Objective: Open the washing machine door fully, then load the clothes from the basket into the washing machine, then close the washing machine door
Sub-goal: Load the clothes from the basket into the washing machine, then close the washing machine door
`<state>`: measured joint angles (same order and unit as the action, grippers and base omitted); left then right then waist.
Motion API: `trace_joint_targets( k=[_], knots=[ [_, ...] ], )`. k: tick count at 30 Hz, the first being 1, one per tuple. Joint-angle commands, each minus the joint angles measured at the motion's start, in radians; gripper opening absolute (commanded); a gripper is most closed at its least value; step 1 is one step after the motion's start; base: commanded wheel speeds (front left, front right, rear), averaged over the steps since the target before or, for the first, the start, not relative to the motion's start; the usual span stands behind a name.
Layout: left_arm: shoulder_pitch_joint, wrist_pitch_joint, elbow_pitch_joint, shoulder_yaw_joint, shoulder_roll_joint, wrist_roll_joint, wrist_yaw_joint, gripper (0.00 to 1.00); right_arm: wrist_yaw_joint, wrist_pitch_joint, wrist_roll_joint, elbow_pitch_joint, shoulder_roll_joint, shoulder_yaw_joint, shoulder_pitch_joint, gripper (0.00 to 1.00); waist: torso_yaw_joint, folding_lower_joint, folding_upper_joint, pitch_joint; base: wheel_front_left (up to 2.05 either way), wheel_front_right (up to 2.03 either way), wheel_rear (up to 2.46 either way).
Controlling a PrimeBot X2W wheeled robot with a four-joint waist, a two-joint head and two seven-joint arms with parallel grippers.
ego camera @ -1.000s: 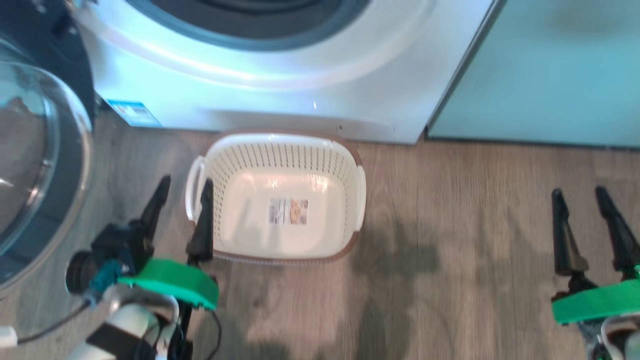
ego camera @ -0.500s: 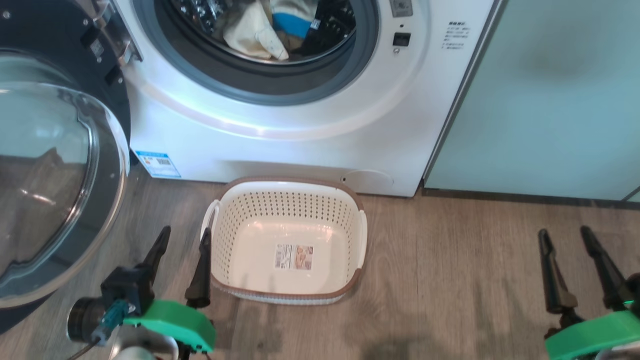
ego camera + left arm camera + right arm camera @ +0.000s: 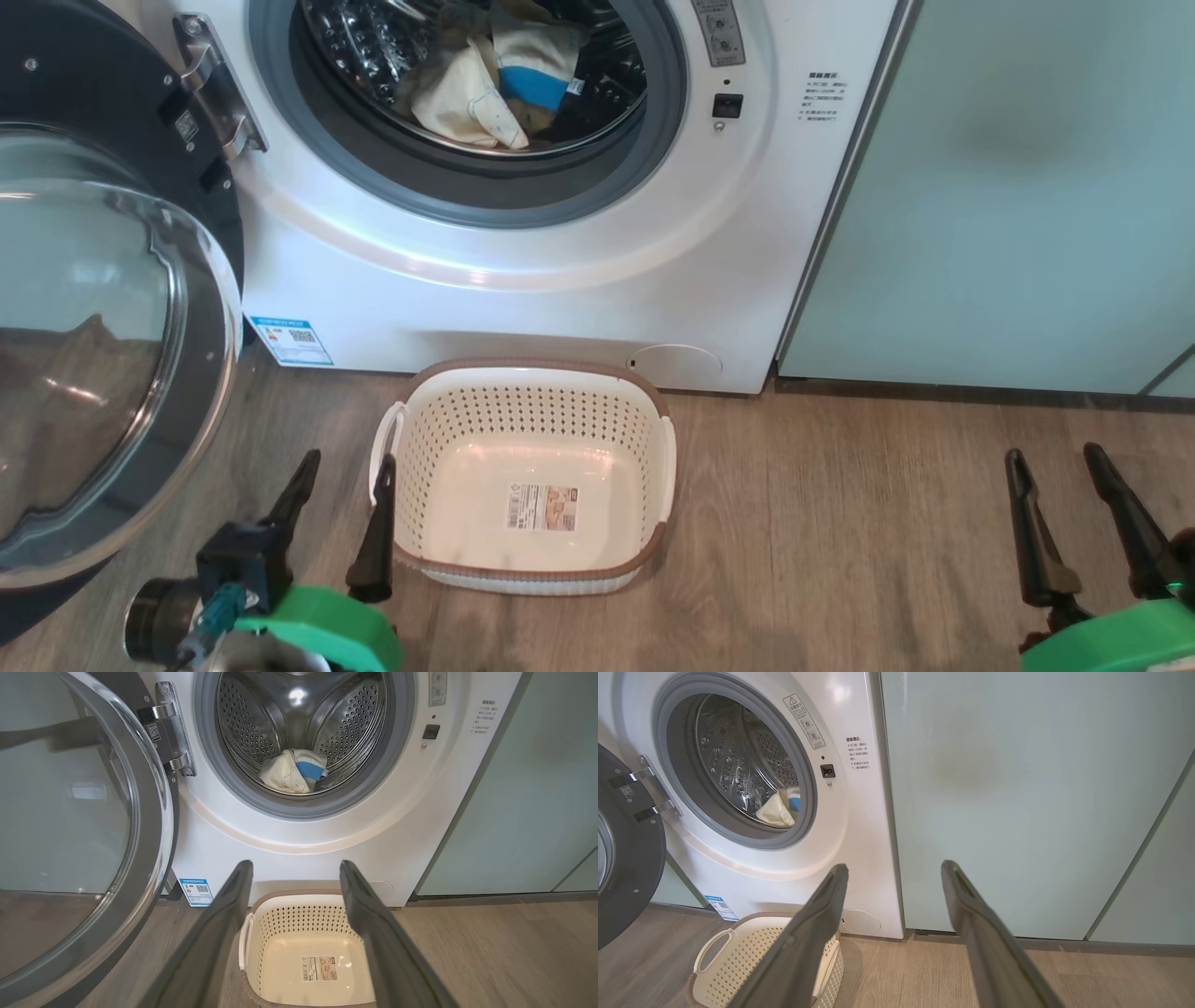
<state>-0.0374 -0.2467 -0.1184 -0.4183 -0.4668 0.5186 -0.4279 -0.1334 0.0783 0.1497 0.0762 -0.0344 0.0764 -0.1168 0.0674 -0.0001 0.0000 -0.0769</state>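
Wood-look flooring (image 3: pixel 840 560) runs up to a pale mint-green cabinet panel (image 3: pixel 1008 187) on the right, with the washing machine (image 3: pixel 560 299) standing tight against it. Low on the washer's white front, at the left, sits a blue-edged QR sticker (image 3: pixel 290 341). A small block of printed text (image 3: pixel 825 93) and a grey warning strip (image 3: pixel 717 33) lie right of the opening, both too small to read. The label (image 3: pixel 542 507) on the basket's bare bottom carries a barcode and a small picture, and its print is also illegible.

The washing machine door (image 3: pixel 112 373) hangs wide open to the left on a metal hinge (image 3: pixel 219 89). Its glossy black rim surrounds a bulging clear bowl that mirrors the floor. The clothes (image 3: pixel 462 98), pale yellow with a bright blue fabric piece (image 3: pixel 530 89), lie in the steel drum (image 3: pixel 261 732) behind the grey door seal (image 3: pixel 523 201). The basket (image 3: pixel 537 364) stands on the floor just in front of the machine, below the opening.

Both arms sit low, fingers pointing towards the washer. The left gripper (image 3: pixel 348 460) hovers at the basket's left side, its inner finger crossing the white handle (image 3: pixel 381 446), jaws spread wide and holding nothing. The right gripper (image 3: pixel 1055 455) is well apart from the basket, over floor before the cabinet, equally wide and empty-handed.
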Motion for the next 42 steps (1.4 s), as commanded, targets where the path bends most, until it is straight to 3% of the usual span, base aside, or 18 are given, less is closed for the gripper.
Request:
trace_joint_targets(
  k=[1,21,33,42],
  knots=[
    [0.035,-0.003,-0.033,0.044,-0.032,-0.011,-0.103,1.0,0.003,-0.002,0.001,0.038,-0.016,-0.013,0.017,1.0,0.0,0.0001,0.0,0.001,0.0,0.0,0.0],
    [0.046,0.019,-0.025,0.021,-0.041,-0.029,-0.117,1.0,0.003,0.0,0.007,0.03,-0.016,-0.009,0.02,1.0,-0.005,0.0001,0.0,0.001,-0.07,0.1,-0.03],
    [0.052,0.029,-0.029,0.013,-0.041,-0.039,-0.135,1.0,0.003,0.002,0.009,0.028,-0.016,-0.007,0.024,1.0,-0.006,0.0001,0.0,-0.001,-1.4,1.5,-0.1],
    [0.052,0.032,-0.036,0.006,-0.045,-0.033,-0.125,1.0,0.003,0.002,0.009,0.028,-0.016,-0.005,0.024,1.0,-0.01,0.0001,0.0,-0.003,-1.25,1.25,0.0]
  ],
)
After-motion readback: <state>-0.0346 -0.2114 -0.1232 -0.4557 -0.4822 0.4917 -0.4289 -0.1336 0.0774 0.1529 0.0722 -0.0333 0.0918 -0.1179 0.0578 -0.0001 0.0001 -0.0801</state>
